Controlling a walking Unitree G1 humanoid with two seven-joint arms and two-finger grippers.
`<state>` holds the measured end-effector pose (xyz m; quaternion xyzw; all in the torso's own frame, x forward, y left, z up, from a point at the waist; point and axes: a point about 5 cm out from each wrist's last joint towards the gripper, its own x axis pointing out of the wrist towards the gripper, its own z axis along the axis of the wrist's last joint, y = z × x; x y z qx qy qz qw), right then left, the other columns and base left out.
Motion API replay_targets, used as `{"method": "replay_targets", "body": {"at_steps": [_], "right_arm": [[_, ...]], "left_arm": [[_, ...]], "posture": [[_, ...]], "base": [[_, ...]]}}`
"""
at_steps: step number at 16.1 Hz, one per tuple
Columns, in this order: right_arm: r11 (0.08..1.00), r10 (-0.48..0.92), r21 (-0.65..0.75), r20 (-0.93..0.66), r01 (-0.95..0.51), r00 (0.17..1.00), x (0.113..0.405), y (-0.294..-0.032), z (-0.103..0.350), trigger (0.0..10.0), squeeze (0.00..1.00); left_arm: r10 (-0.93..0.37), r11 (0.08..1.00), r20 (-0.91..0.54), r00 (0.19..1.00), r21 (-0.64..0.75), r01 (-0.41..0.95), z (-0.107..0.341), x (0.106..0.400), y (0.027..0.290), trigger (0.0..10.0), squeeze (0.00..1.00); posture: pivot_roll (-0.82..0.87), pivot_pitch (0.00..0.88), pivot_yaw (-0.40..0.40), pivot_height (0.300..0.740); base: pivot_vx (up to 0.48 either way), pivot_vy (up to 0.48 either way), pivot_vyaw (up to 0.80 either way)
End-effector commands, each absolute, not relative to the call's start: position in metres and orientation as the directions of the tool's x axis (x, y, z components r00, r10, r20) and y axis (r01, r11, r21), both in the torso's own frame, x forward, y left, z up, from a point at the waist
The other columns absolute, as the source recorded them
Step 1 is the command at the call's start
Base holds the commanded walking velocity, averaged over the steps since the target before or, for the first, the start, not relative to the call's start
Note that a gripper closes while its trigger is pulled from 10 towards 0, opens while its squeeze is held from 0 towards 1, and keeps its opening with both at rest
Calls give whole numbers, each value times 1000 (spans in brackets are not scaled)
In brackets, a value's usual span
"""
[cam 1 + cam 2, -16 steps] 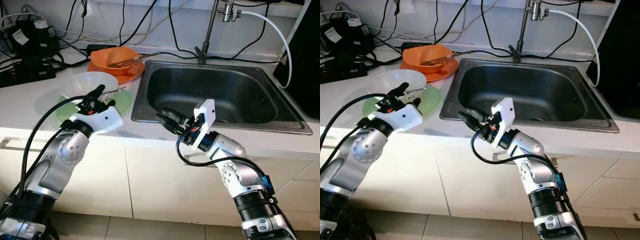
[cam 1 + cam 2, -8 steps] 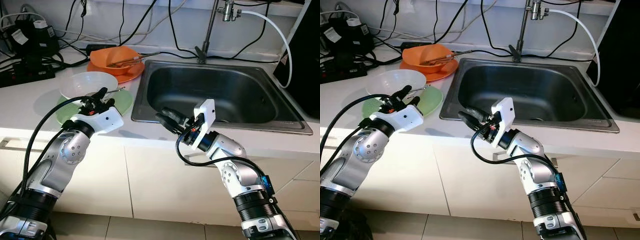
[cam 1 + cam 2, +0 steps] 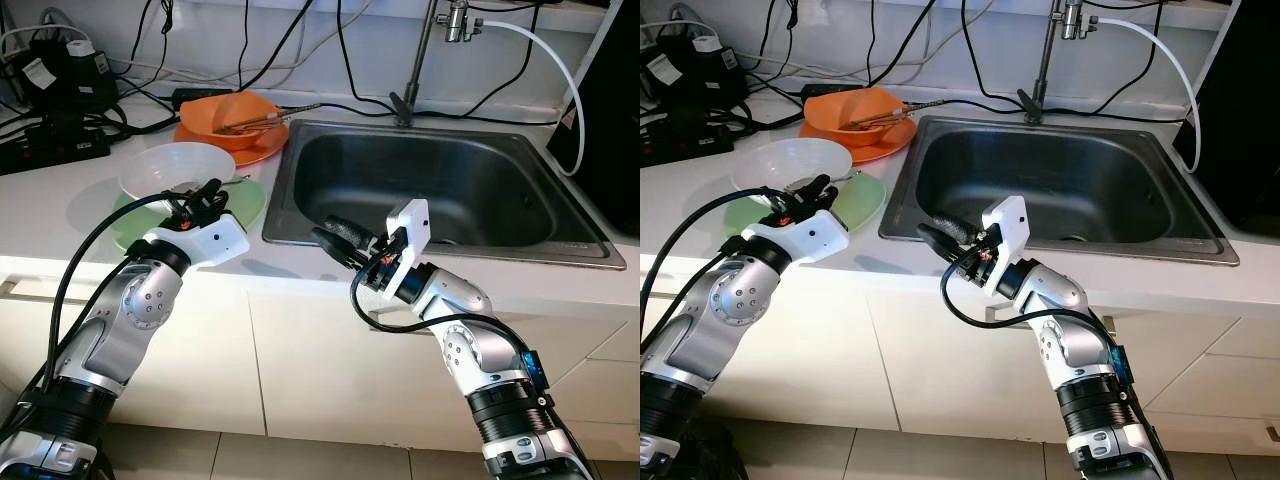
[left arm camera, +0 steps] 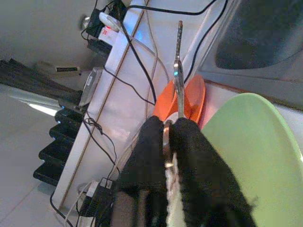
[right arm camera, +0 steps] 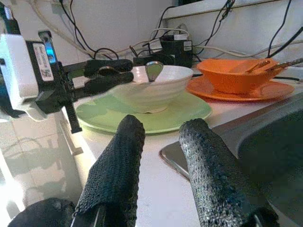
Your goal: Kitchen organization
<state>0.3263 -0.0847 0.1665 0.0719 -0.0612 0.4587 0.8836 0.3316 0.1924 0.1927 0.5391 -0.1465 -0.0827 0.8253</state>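
closing on the spoon [image 4: 178, 71], the left gripper [image 3: 205, 193] has its two black fingers pinched together around the metal handle, just above the rim of the white bowl [image 3: 172, 166]. a second ago those fingers were spread over the bowl with the handle lying between them; now they are together, so the grasp looks made. the arm itself has barely shifted, only eased a little to the right.

in the right wrist view the spoon's handle end sticks out at the white bowl's edge, held between the left fingers, and the white bowl sits on the green plate [image 3: 247, 200] on the white counter [image 3: 40, 200]. behind them the orange bowl [image 3: 237, 113] rests on an orange plate [image 3: 262, 146] with chopsticks across it, close to the sink [image 3: 440, 185].

the right gripper [image 3: 335, 236] hovers over the near rim of the sink, fingers apart and holding nothing, unchanged over the last second.

my reading: with the spoon now gripped, the next move is to lift it clear of the white bowl, likely toward the sink. the thin handle could twist or slip in the pads, and dragging it might tip or slide the bowl on the plate.
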Motion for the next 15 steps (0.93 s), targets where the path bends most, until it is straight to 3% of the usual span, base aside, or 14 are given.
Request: {"method": "replay_targets", "body": {"at_steps": [1,7,9,10,11,13,15], "right_arm": [[575,800,63,166,-816,576,329,-85,167,10000,0],[574,801,61,167,-817,575,330,-84,167,10000,0],[574,800,61,168,-816,575,330,-84,167,10000,0],[575,800,61,168,-816,576,330,-84,167,10000,0],[575,800,63,170,-816,576,330,-84,167,10000,0],[576,798,65,170,-815,578,331,-84,167,10000,0],[583,792,68,173,-809,586,331,-84,167,10000,0]], "left_arm": [[-303,392,169,938,919,-39,198,333,191,0,0],[-318,358,225,921,928,-103,212,331,189,0,0],[-348,278,307,886,936,-215,231,329,183,0,0],[-364,246,350,863,930,-273,241,328,179,1216,0],[-378,257,406,832,910,-327,254,325,175,10000,0],[-411,285,458,788,886,-366,268,320,166,10000,0],[-434,371,513,740,851,-372,281,315,157,10000,0]], "posture": [[142,29,-8,740],[143,22,-12,740],[143,22,-12,740],[143,22,-12,740],[141,22,-15,740],[141,22,-15,740],[141,22,-15,740]], "base": [[0,0,0],[0,0,0],[0,0,0],[0,0,0],[0,0,0],[0,0,0],[0,0,0]]}}
